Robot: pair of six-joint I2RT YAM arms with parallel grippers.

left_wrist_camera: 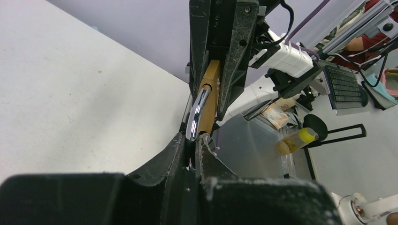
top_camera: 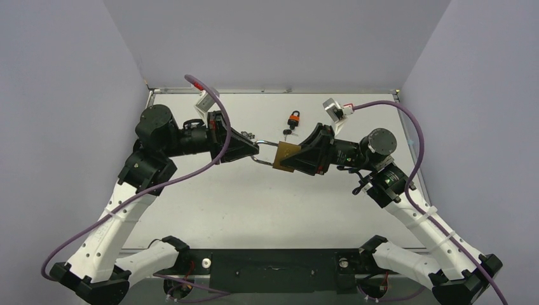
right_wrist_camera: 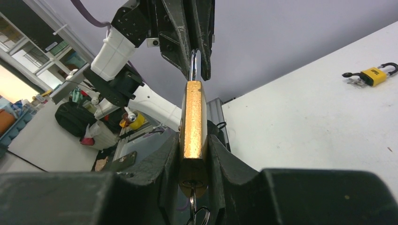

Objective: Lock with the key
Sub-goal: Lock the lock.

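**Top external: brass padlock [top_camera: 284, 157] pinned between both arms over mid-table**

- You have the two arms reaching in toward each other from either side. The padlock is between their tips, over the middle of the table [top_camera: 210, 203].
- Left gripper [top_camera: 256, 150]: it is closed tight on the chrome shackle [top_camera: 266, 154]. Your left wrist view shows the curved bar pinched between the two black fingertips, with almost no gap left.
- Right gripper [top_camera: 297, 156]: it is clamped on the flat faces of the brass body. In your right wrist view the body stands edge-on between the fingers, with the shackle end pointing away toward the left arm.
- Key [right_wrist_camera: 193, 201]: it sits in the keyway at the near, lower end of the body. Its ring [right_wrist_camera: 201, 216] hangs just beneath, partly cut off by the frame edge.
- Shackle seating: you cannot tell from any view whether the free leg is pressed home in the body.
- Second small padlock [top_camera: 293, 119]: it is orange-yellow with a dark shackle and lies flat on the table toward the far edge, well apart from the held one. Its own keys [top_camera: 289, 133] lie just beside it.
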